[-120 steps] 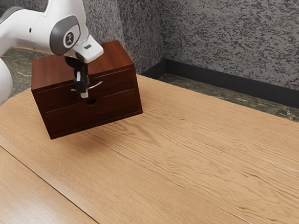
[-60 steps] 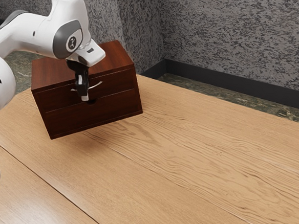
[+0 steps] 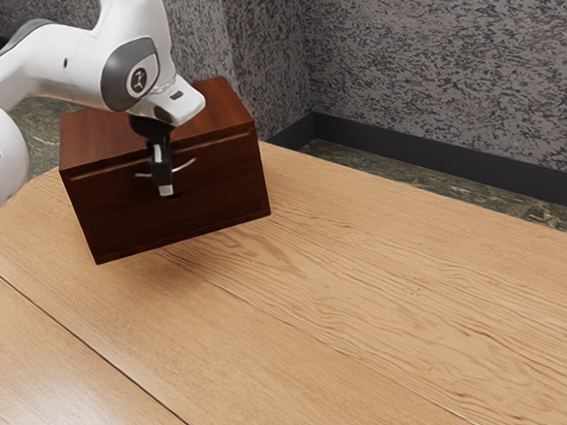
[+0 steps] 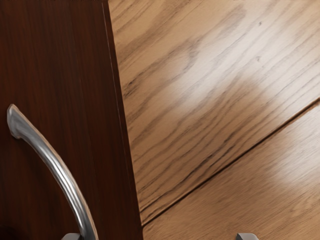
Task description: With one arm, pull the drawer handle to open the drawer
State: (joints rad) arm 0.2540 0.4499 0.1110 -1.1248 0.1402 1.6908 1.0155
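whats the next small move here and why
Probably keep pulling the handle outward: the wrist view shows the fingertips wide apart with the handle beside one of them, and the drawer already looks slightly open.

From here the drawer cabinet [image 3: 218, 169] reads as dark reddish wood with a smooth, lightly polished sheen, and its handle [image 4: 50, 160] as smooth, brushed silvery metal. The table [image 3: 376, 277] is pale satin wood with strong grain, the wall [image 3: 450, 59] rough speckled grey. My arm [image 3: 70, 61] is glossy white plastic, its gripper [image 3: 164, 187] matt black.
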